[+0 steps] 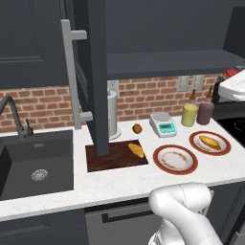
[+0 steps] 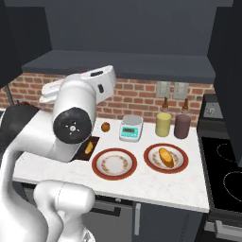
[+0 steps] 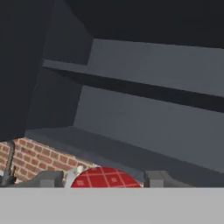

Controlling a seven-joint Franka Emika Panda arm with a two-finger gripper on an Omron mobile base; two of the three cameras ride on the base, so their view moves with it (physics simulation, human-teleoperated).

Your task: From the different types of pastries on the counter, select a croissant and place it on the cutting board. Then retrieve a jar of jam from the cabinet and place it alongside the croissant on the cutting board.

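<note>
The croissant (image 1: 136, 150) lies on the dark wooden cutting board (image 1: 112, 160), right of the open cabinet door; it also peeks out beside my arm (image 2: 88, 147). The jam jar's red checked lid (image 3: 106, 178) sits between my two fingertips. My gripper (image 3: 101, 179) is shut on it, facing the open cabinet's bare shelves. In the left base view my hand (image 1: 233, 88) is high at the far right, over the counter's right end, with the jar's red lid (image 1: 231, 72) at its top.
The open cabinet door (image 1: 98, 76) with its long handle (image 1: 72, 72) hangs over the board. On the counter stand an empty plate (image 1: 175, 159), a plate with a pastry (image 1: 209, 142), a scale (image 1: 162, 124), two bottles (image 1: 189, 114) and a paper towel roll (image 1: 113, 115). The sink (image 1: 36, 162) is left.
</note>
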